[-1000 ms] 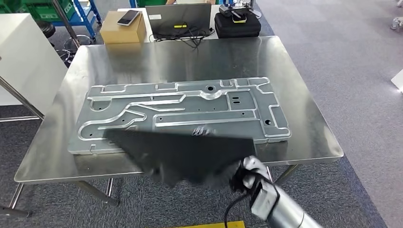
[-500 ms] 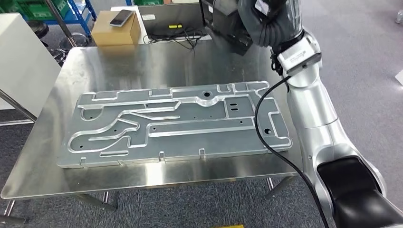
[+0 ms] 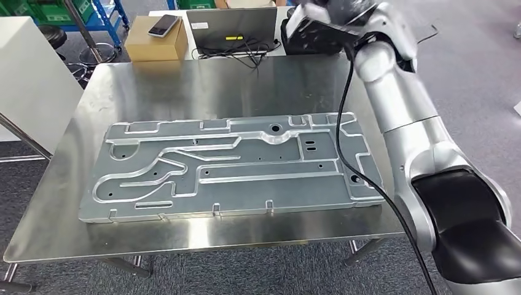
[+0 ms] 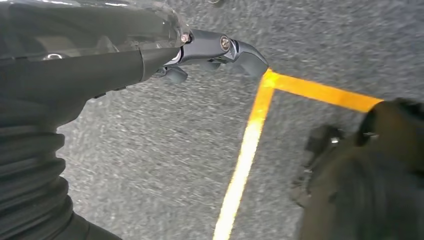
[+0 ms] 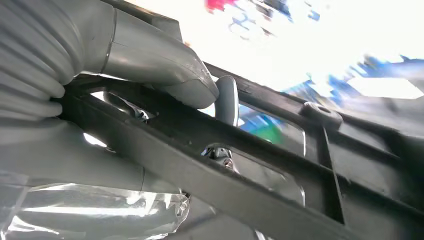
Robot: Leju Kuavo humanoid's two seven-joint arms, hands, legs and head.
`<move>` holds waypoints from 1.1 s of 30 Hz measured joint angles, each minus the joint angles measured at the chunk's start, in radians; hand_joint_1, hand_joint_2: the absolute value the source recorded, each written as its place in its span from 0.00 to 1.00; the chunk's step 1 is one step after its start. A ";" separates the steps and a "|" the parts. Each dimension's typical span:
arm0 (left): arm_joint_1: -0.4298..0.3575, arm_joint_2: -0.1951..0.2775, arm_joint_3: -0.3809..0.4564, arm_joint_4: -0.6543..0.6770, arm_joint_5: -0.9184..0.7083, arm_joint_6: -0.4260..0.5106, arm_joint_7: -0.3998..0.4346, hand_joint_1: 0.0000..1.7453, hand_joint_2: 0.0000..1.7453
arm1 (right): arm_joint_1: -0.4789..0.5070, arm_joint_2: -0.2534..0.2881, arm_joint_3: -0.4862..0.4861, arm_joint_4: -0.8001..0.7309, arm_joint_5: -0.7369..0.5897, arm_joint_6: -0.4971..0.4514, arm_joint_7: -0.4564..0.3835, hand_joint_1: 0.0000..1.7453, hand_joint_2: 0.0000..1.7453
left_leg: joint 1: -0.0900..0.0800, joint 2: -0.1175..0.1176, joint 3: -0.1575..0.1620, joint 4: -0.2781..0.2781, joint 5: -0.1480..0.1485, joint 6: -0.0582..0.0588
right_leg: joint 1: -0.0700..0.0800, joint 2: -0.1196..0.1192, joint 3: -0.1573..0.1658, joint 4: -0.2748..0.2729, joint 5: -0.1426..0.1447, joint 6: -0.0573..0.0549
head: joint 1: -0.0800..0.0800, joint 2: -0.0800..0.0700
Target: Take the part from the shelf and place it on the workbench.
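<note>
One steel worktop (image 3: 153, 86) carries a large flat silver stamped-metal panel (image 3: 227, 166), lying flat across its near half. Beyond the far edge sit a brown cardboard box (image 3: 150, 40) on the left and an open black laptop (image 3: 232, 26). At far right the right hand (image 5: 150, 90) is raised, its thumb and fingers clamped on a dark ribbed frame part (image 5: 280, 165). Low over grey floor with a yellow line (image 4: 250, 145), the left hand (image 4: 150, 55) holds nothing, fingers slightly apart.

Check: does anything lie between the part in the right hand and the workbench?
Yes. A large metal plate covers most of the workbench, leaving bare steel along its far side. The right hand grips the black part.
</note>
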 joint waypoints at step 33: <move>-0.001 -0.014 0.008 -0.001 -0.010 -0.016 -0.015 0.00 1.00 | 0.105 0.124 0.433 0.641 0.384 0.253 0.379 0.25 0.25 | -0.003 0.002 -0.025 0.001 0.034 -0.014 | 0.007 0.004 0.060 -0.023 -0.044 -0.018 | 0.000 0.000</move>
